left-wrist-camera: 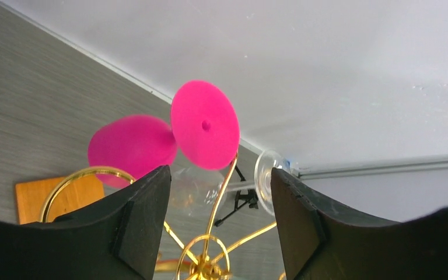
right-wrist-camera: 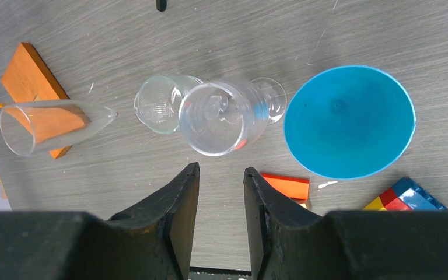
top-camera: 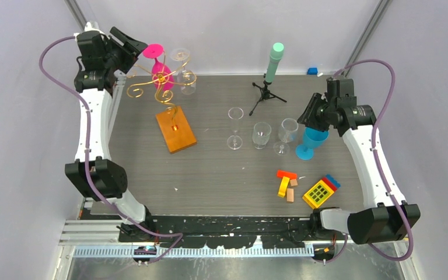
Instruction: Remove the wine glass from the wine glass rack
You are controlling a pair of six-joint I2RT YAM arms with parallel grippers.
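You had the wine glass rack point(top-camera: 175, 131) at the far left of the table point(top-camera: 221, 175), a wine glass point(top-camera: 161, 76) hanging on it. The tripod point(top-camera: 266, 93) stood far centre, four glasses point(top-camera: 261, 135) in a row nearer, blocks point(top-camera: 319, 192) near right.

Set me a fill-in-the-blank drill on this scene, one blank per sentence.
The wine glass rack is fixed to a wooden base coloured ______.
The opaque wine glass hanging on the rack is ______.
The left gripper has its jaws ______, gripping nothing.
The glass standing nearest the right gripper is coloured ______.
Missing words: orange; pink; open; blue.
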